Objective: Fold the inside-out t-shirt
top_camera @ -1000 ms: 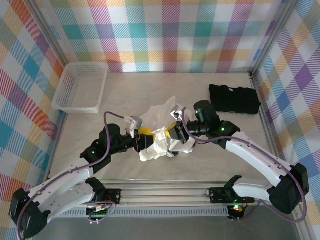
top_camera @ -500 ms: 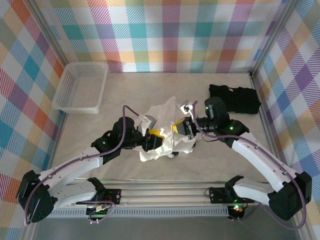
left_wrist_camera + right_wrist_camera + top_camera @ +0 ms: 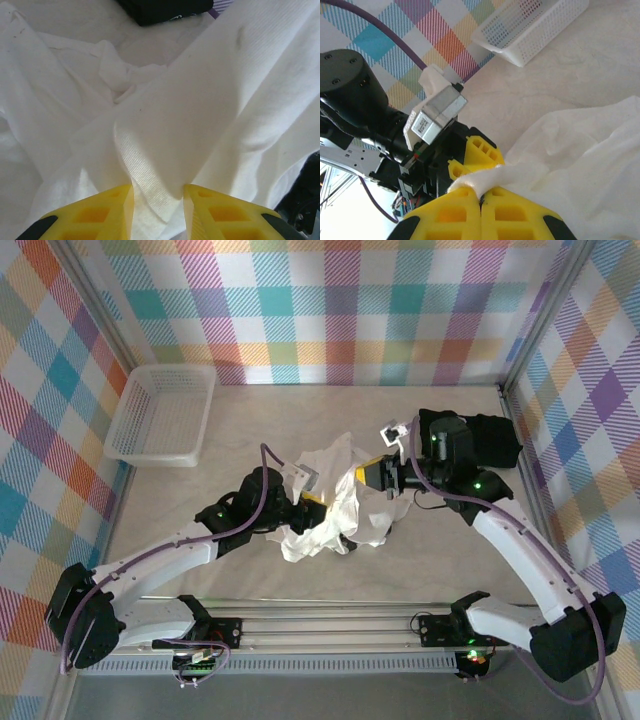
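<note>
White t-shirt (image 3: 580,165) pinched, right end effector (image 3: 480,196) close-up

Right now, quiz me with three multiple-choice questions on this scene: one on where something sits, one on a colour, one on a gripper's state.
1. Where is the basket?
A) far left of the table
B) far right
C) between the arms' bases

2. What colour is the folded garment at the far right?
A) white
B) red
C) black

3. How is the right gripper?
A) open over bare table
B) shut on the t-shirt
C) shut on the basket

Answers:
1 A, the top view shows it at the back left.
2 C, it is dark against the pale table.
3 B, its wrist view shows the yellow fingers closed with white cloth pinched between them.
</note>
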Controlling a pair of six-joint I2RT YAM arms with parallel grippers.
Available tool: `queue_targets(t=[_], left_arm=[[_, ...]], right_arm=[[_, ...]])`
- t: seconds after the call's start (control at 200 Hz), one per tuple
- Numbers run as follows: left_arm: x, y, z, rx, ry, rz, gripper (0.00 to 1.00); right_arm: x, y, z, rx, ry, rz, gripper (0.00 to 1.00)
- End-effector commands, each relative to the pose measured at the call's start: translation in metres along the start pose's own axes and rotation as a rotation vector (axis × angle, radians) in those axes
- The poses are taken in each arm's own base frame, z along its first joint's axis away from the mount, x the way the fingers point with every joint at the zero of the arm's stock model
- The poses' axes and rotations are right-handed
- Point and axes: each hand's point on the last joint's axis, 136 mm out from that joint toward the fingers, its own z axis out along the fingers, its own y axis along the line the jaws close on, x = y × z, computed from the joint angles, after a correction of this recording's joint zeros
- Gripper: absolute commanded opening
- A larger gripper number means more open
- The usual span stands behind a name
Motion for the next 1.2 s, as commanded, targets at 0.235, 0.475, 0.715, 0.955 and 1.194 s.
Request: queue_targets(t=[0.235,0.475,0.715,0.955,1.194], left_arm=[[-0.027,-0.036,-0.047,0.11,-0.172,0.099,0.42],[-0.035,-0.067,-0.033,0.225,-0.119,0.14,0.34],[-0.041,-0.065,-0.008,0.215,-0.074,0.134,0.34],[-0.049,-0.056,0.003,0.164,-0.085,0.125,0.28],[-0.055,-0.045,0.003,0.097,-0.11,0.108,0.2]], right_arm=[[-0.011,0.001,0.016,-0.103,0.004,0.049,0.0],[-0.007,-0.001,0.02,-0.113,0.01,0.065,0.0],[-0.006,-0.001,0.02,-0.117,0.012,0.065,0.0],[-0.003,-0.001,0.02,-0.116,0.018,0.064,0.0],[-0.002,-0.002,0.021,-0.116,0.023,0.063,0.0]])
